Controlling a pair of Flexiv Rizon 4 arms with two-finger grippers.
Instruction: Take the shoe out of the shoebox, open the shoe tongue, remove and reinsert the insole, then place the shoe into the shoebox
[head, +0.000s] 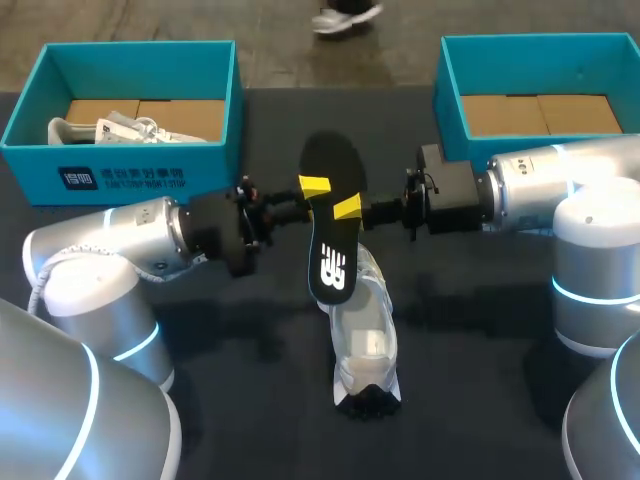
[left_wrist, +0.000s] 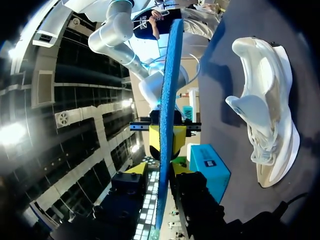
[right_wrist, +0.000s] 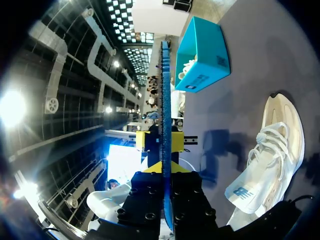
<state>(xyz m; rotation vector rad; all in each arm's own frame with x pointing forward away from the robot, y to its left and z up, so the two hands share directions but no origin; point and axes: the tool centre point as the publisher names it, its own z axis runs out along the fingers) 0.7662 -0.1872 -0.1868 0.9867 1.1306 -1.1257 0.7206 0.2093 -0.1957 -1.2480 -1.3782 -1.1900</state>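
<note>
**A:** Black insole (head: 332, 250), white logo on top, blue underneath, thin and flat. Where's it at?

**B:** Mid-worktop, held up in the air btwn both arms, right over the far end of the shoe (head: 362, 340). Left fingers (head: 315, 187) are clamped on its left edge and right fingers (head: 347, 208) on its right edge. One yellow tip of each sits on the top face. Wrist views show it edge-on, running straight btwn each pair.

**A:** And the shoe?

**B:** White upper w/ laces and a thick pale sole. It stands on its sole on the worktop (head: 480, 330), running far-to-near, apart from both sets of fingers.

**A:** Surface? Rest of the scene?

**B:** Worktop's dark and matte. Two teal card boxes w/ brown cardboard floors sit at the far edge. The left shoebox (head: 130, 175) holds a second white shoe (head: 120, 130). The right shoebox (head: 450, 90) is behind the right arm.
</note>
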